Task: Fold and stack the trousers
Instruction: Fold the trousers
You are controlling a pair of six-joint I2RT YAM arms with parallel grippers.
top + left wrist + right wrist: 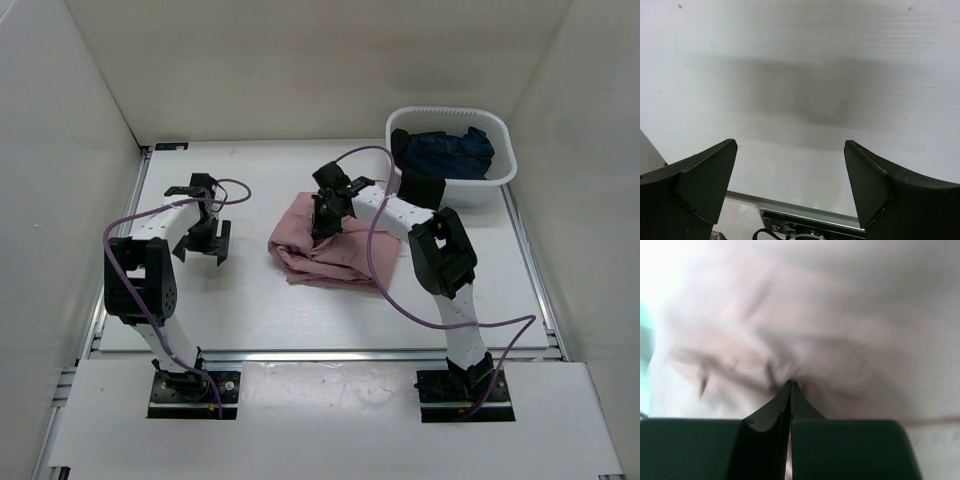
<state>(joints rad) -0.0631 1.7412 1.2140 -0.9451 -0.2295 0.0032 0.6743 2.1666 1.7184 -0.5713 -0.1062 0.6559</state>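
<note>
Two right fingers [850,450] tight on trousers [815,315]

From above and behind we overlook the whole desk [250,300]; our left wrist faces bare desk, our right wrist hugs the trousers [815,315] closely.

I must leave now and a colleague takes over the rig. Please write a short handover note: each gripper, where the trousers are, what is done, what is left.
Left gripper: open, empty, over bare table, left of the trousers.
Right gripper: shut on a pinch of the trousers.
Trousers: pink, a loosely folded bundle at mid-table, not flat.
Basket, far right: holds a dark blue garment.
Done: partly folded, it seems.
Left: finish the fold, neaten, stack.
</note>
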